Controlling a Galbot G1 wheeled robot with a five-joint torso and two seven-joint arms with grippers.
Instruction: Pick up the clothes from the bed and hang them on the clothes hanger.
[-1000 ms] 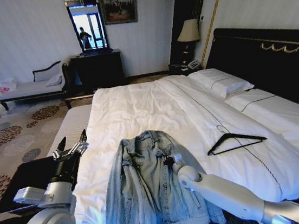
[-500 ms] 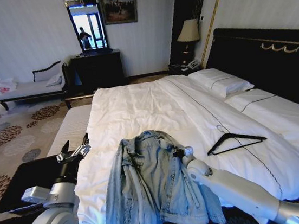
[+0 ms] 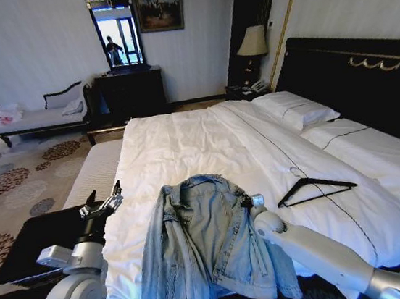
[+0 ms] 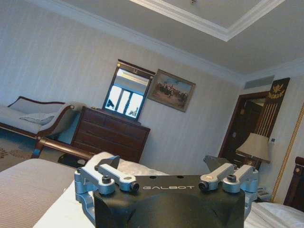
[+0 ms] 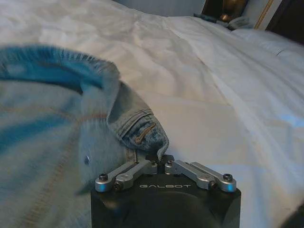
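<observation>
Right gripper (image 5: 160,164) pinching one denim jacket (image 3: 204,244), one clothes hanger (image 3: 316,188) beside

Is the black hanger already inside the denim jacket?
No, the clothes hanger lies bare on the white bed, apart from the denim jacket, whose front edge is pinched by the right gripper.
</observation>
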